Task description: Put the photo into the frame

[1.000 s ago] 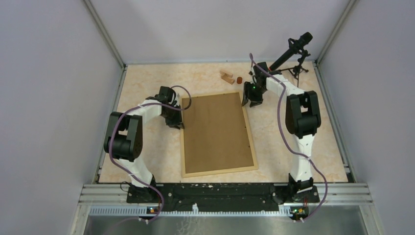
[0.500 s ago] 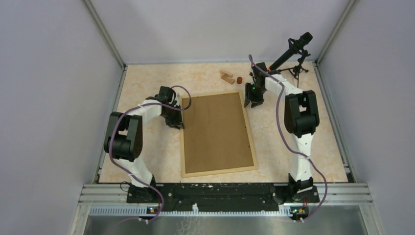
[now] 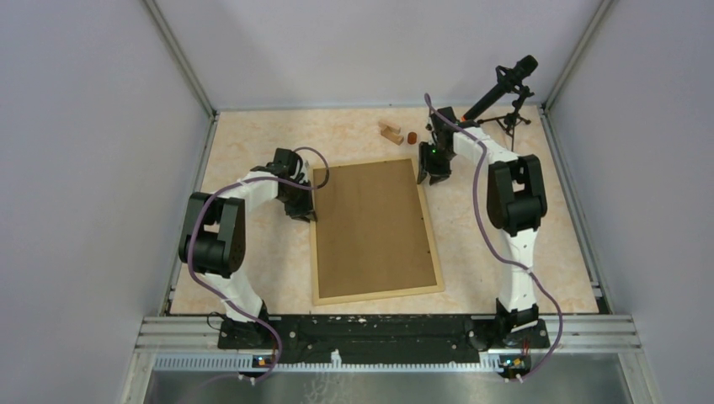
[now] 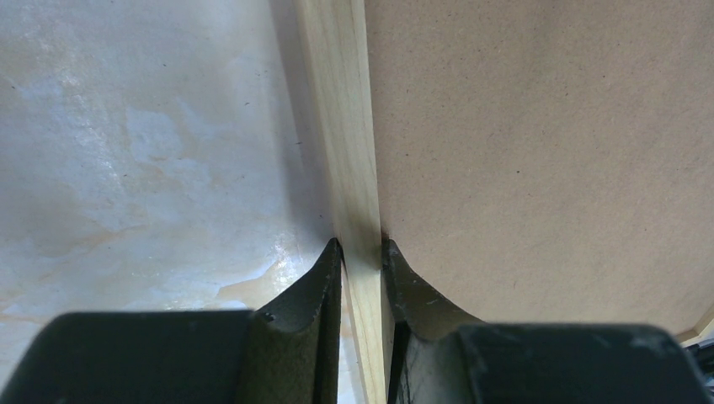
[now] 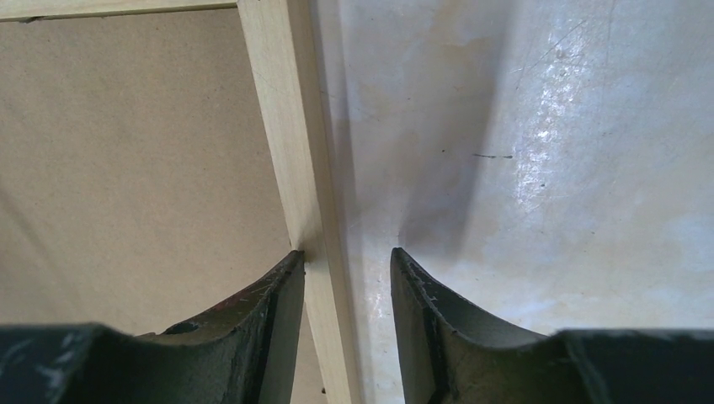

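From above, the frame (image 3: 379,295) lies flat and back up in the middle of the table (image 3: 253,269). The brown backing board (image 3: 370,227) fills its opening, and whatever sits beneath that board is hidden from me. My left gripper (image 3: 310,210) is at the frame's left side just to the far side of its middle, and my right gripper (image 3: 431,175) is at the far right corner. Farther back on the table lie small wooden blocks (image 3: 390,132) with a little brown cylinder (image 3: 412,137) just beside them. In my left wrist view, my two fingers (image 4: 303,320) pinch the pale left rail (image 4: 337,126), one on the table side and one on the board side. Both press against the wood, so I am closed narrowly on the frame. In my right wrist view, my fingers (image 5: 253,320) straddle the right rail (image 5: 286,126), partway open. The board-side finger sits at the rail's inner edge and the other stands clear of it over bare table, so nothing is gripped.
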